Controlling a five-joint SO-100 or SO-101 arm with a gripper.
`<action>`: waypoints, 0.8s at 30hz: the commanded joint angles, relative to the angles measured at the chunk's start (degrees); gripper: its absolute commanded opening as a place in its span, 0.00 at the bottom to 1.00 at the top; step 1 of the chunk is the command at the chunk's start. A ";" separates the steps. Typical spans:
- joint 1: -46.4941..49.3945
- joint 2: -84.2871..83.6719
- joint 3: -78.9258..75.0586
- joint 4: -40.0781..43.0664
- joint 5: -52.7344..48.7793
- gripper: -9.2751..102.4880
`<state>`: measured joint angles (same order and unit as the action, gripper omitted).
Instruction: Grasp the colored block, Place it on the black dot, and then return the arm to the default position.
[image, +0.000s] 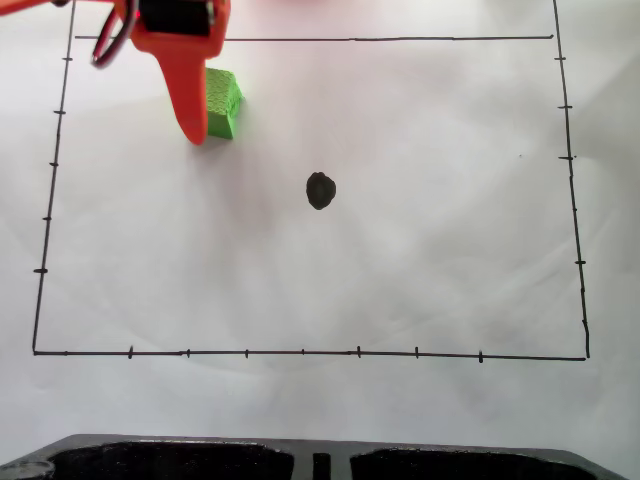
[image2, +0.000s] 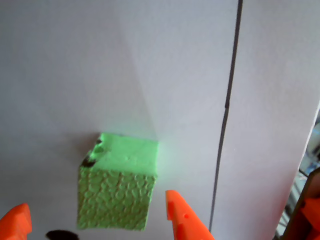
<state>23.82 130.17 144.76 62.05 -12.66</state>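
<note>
Grasp step: gripper (image2: 97, 217) spread, fingertips straddling the green cube (image2: 117, 192) (no contact visible yet). Cube sits near the border's upper-left corner in fixed view, well apart from the black dot (image: 320, 190). Next: descend slightly, close.

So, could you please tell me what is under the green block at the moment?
The green block rests on plain white paper, away from the black dot. The open claw straddles it. The paper directly beneath the block is covered, so any marks there cannot be seen.
</note>
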 joint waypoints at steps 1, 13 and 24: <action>-0.53 -1.14 -0.09 -1.05 -0.70 0.40; -0.53 -5.19 1.14 -5.45 -2.20 0.37; -1.14 -5.19 1.05 -5.80 -1.14 0.32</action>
<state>22.76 124.63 146.34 56.78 -14.33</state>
